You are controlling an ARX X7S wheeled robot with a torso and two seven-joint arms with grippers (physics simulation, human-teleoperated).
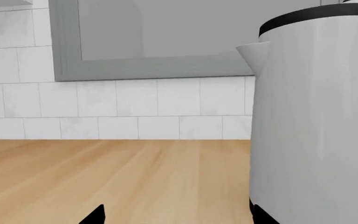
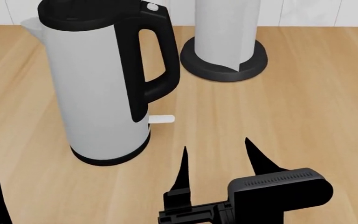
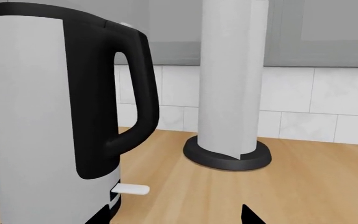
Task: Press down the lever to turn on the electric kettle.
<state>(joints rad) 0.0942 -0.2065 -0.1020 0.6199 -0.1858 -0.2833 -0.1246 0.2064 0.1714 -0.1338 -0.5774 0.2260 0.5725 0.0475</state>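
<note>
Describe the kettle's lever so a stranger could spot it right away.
On the wooden counter, find the tall white kettle with its black handle. Just under the handle's foot, near the base, a small white tab sticks out sideways, the only white piece jutting from the lower body.

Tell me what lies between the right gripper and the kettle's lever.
Nothing: in the head view only bare wooden counter separates the right gripper from the lever on the kettle.

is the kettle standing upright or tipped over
Upright. The electric kettle stands on its black base ring on the wooden counter, lid on top, and its sides run vertical in the right wrist view.
</note>
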